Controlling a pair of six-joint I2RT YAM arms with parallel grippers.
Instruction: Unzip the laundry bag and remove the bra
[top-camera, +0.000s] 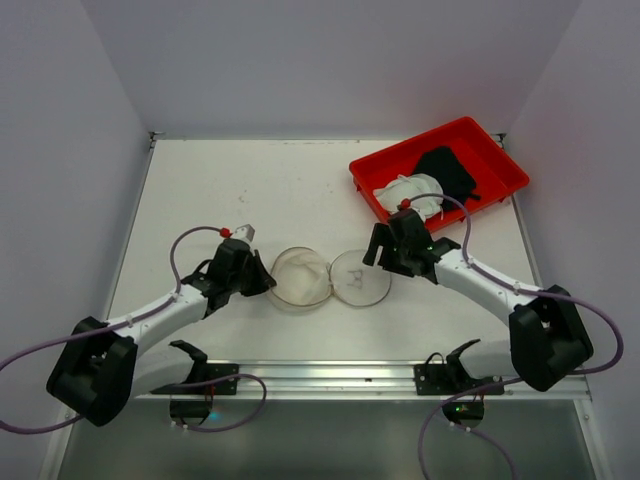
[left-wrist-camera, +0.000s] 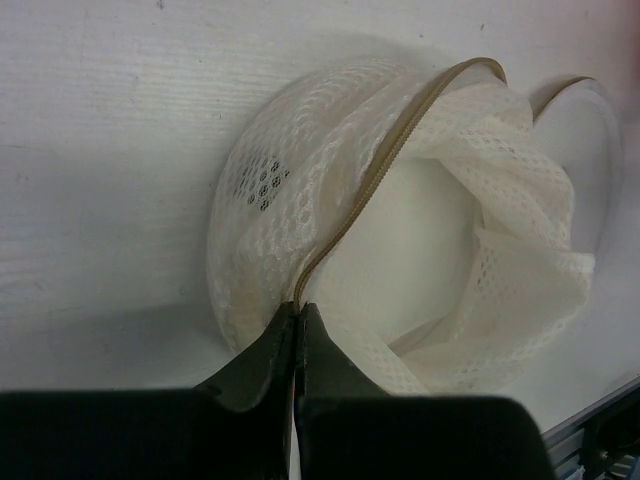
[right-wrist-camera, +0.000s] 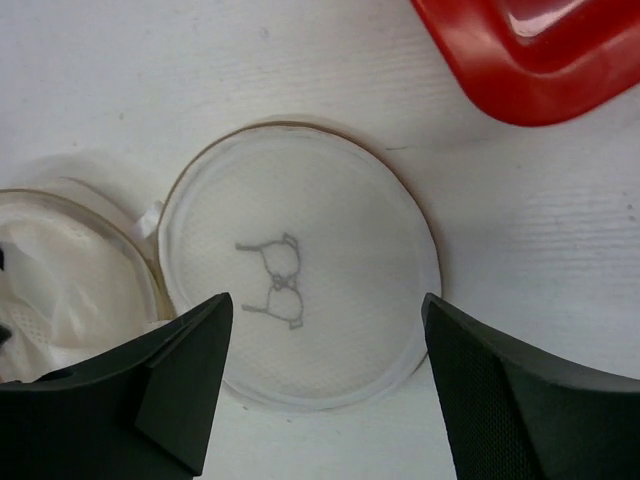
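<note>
No lettering, grey bra pictogram (right-wrist-camera: 272, 284) on laundry bag (right-wrist-camera: 335, 205) round end

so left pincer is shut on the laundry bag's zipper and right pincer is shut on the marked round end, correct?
No. The right pincer is open, spread wide above the marked round end, as the right wrist view shows. The left pincer is shut on the zipper of the laundry bag.

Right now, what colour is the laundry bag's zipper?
The zipper is tan; best seen in the left wrist view.
</note>
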